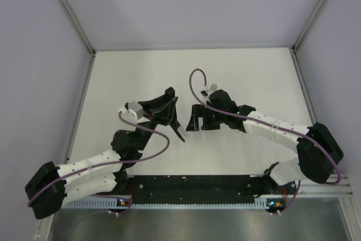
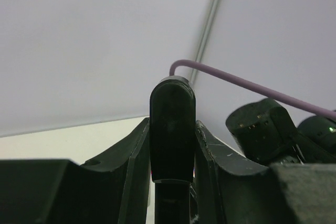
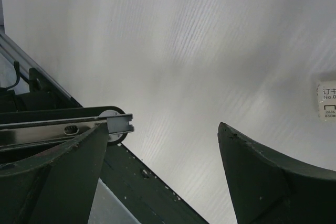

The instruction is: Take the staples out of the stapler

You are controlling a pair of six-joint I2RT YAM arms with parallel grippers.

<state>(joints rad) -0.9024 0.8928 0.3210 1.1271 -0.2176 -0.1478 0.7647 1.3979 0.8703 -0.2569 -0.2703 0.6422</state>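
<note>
Writing first: only one bit of print can be found, a small white label well off to the right of the stapler's rail tip in the right wrist view. It is cut off by the picture edge. Chinese characters and "No." can be read on it, while the smaller line underneath is too tiny to make out.

The stapler is held up above the white table, hinged open into two long black halves. It is pinched by the left gripper, whose jaws are closed on its sides. In the left wrist view its end is seen as a smooth, matte black, rounded cap wedged between two scuffed black fingers. A thin purple cable is looped past just to the right of that cap.

The inner rail is shown in the right wrist view as a flat strip of shiny brushed metal with an oval slot and a squared, notched tip. Whether the staples are inside can't be told.

The right gripper is spread wide with nothing between its jaws, just right of the stapler. One curved, speckled black finger is placed right under the rail; whether they touch can't be told. Fine ribbed lines can be seen on the pale surface behind.
</note>
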